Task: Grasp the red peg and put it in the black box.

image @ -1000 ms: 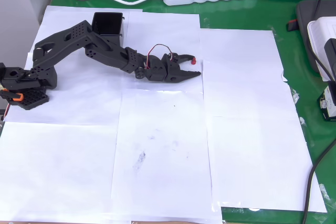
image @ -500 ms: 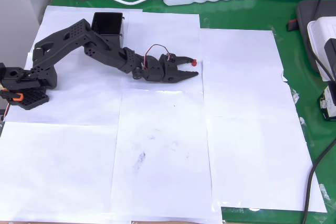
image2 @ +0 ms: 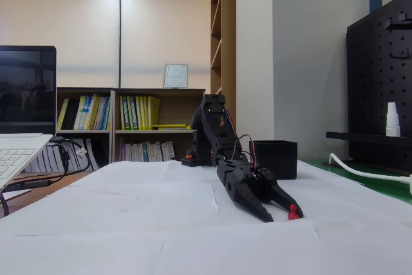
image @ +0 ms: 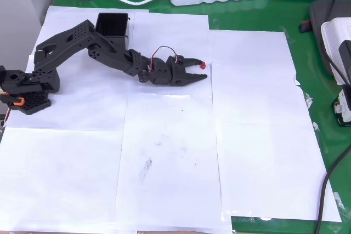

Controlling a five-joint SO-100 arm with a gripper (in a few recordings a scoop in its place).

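gripper (image: 201, 69) lowered to the paper, jaws parted around the peg | red peg (image: 203, 64) stood upright between fingertips | black box (image: 112, 26) set well behind, near arm base

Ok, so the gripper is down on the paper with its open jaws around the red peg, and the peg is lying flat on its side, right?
Not quite. The red peg stands upright on the paper, knob on top, as the fixed view shows. The rest holds: the gripper is low at the paper, jaws open, with the peg at their tips.
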